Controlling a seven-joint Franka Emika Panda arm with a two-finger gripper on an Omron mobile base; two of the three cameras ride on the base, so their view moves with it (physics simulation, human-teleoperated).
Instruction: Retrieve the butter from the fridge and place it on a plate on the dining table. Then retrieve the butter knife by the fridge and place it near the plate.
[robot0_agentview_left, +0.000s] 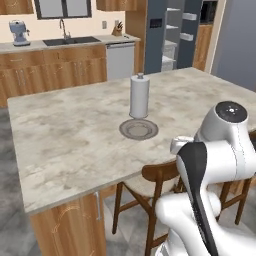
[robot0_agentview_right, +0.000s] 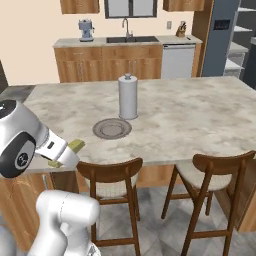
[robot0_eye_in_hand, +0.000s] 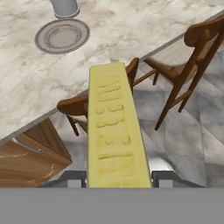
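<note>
Gripper (robot0_eye_in_hand: 117, 177): fingers part-open and clamped on either side of the butter, one fingertip (robot0_eye_in_hand: 72, 177) at each long face; held off the near edge of the dining table, above the chairs.
Butter (robot0_eye_in_hand: 114, 131): yellow stick in the grip, pointing away from the hand; seen in the right base view as a small yellow piece (robot0_agentview_right: 75, 146) at the hand's tip, just short of the table edge.
Plate (robot0_agentview_left: 138, 129): flat on the dining table (robot0_agentview_left: 70, 135), bare, well apart from the butter.
Paper-towel roll (robot0_agentview_left: 139, 96): upright, just behind the plate.
Chairs (robot0_agentview_right: 112, 175): two wooden chairs tucked at the table's near side.
Fridge (robot0_agentview_left: 172, 35): far end of the room, door open, white shelves visible.
Butter knife: cannot tell its place.
</note>
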